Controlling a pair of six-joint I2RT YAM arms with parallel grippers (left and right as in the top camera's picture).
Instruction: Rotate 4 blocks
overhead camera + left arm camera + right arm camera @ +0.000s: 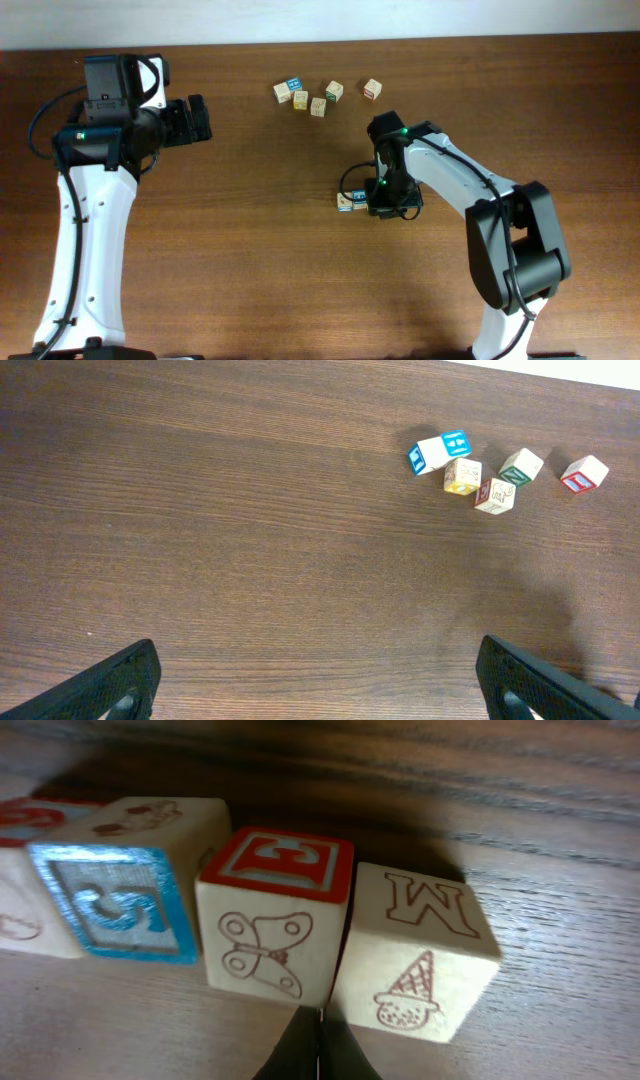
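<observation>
Four blocks stand in a row in the right wrist view: a cream one (25,910) cut off at the left, a blue-and-white faced one (115,900), one with a red top and a butterfly (270,920), and one with an M and an ice-cream cone (415,960). My right gripper (320,1045) is shut, its tips right at the seam between the butterfly block and the M block, holding nothing. Overhead, the right gripper (385,205) covers part of the row; two blocks (351,200) show to its left. My left gripper (195,120) is open over bare table, far from them.
Six other cubes form a loose cluster (318,98) at the far middle of the table. The left wrist view shows them ahead to the right: a blue cube (440,452) and a red-printed cube (584,473) at either end. The table's far edge (320,40) runs behind.
</observation>
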